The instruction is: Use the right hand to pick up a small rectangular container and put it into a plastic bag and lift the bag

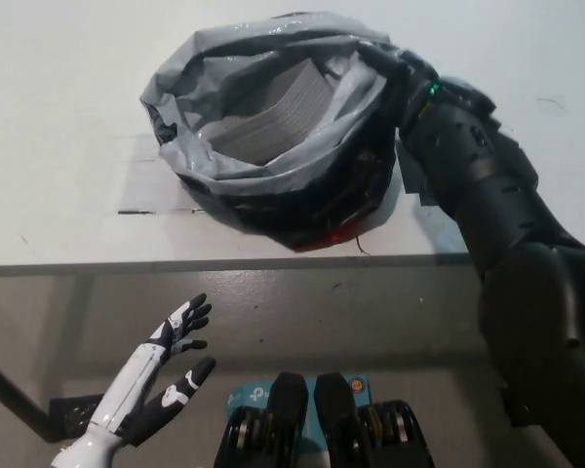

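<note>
Well below the bag (273,146), the left hand (166,375) idled off the desk (58,117), fingers spread and empty. The container (273,117) lay tilted inside the bag, long axis slanting toward its upper-right rim. At that rim the right hand (409,83) gripped the plastic; lifting straight and slowly seemed wisest.

surface: white table (58,117) | on it: grey-black plastic bag (273,146) - near front edge, tilted

White left hand (161,375); black right arm (497,224), green light
</note>
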You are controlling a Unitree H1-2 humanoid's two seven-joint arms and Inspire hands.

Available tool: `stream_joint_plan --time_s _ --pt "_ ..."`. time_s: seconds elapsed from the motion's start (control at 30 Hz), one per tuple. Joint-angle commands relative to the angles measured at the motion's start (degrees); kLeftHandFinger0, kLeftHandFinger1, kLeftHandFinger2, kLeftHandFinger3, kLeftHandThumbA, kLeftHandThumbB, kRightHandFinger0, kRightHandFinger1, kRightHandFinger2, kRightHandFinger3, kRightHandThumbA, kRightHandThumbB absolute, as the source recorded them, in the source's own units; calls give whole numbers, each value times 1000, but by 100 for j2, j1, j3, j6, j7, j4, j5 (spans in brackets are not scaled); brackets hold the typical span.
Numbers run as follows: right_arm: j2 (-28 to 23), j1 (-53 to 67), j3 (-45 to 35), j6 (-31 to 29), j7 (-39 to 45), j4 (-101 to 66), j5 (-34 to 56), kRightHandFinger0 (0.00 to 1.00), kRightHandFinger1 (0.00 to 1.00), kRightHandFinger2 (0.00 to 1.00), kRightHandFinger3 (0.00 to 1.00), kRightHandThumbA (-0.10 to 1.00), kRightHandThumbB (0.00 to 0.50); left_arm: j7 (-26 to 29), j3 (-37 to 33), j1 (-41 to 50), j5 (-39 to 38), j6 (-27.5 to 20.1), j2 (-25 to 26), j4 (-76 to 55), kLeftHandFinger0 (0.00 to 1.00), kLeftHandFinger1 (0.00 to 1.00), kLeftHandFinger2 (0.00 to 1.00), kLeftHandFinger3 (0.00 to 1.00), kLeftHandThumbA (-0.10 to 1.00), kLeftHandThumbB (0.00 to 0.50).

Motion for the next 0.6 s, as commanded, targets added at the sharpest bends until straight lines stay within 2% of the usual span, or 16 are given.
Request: stream_joint_plan --time_s 0.0,0.07,0.1,0.13,0.2,0.3,0.33,0.37,0.4,0.47,0.57 --pt "22 -854 182 246 62 -575 255 0 154 667 684 -100 156 41 58 -106 28 -83 97 -196 843 936 1000 1000 854 234" --pt "54 -907 237 292 77 -726 261 0 157 661 659 -100 155 43 56 -108 40 -74 98 -202 843 936 1000 1000 855 232" --pt "122 -1036 233 417 36 -952 357 0 128 628 809 -100 148 45 49 -97 52 -48 88 -218 843 936 1000 1000 855 230" --pt "170 -1189 245 561 -19 -1098 416 0 108 607 1000 -100 140 44 48 -93 42 -32 79 -221 843 935 1000 1000 852 229" --pt "217 -1358 334 699 -5 -1267 418 0 92 587 1000 -100 125 43 52 -87 3 -37 66 -207 840 930 1000 1000 840 226" --pt "271 -1622 360 738 -73 -1338 465 0 71 575 1000 -100 132 33 52 -81 -20 -51 69 -194 840 931 1000 1000 848 227" --pt "302 -1875 432 730 -149 -1398 423 0 108 643 1000 -100 134 23 39 -100 3 -104 87 -169 835 928 1000 1000 854 213" --pt "302 -1875 432 730 -149 -1398 423 0 108 643 1000 -100 134 23 39 -100 3 -104 87 -169 835 928 1000 1000 854 213" --pt "316 -2043 483 757 -185 -1455 407 0 142 723 1000 -100 129 21 30 -111 18 -137 92 -153 834 927 1000 1000 855 210" --pt "304 -2274 492 822 -222 -1467 445 0 204 803 1000 -100 115 34 31 -120 25 -165 85 -134 827 919 1000 1000 856 210" --pt "255 -2639 517 856 -258 -1475 473 0 243 831 1000 -100 85 39 36 -109 12 -145 75 -141 825 918 1000 1000 855 215"
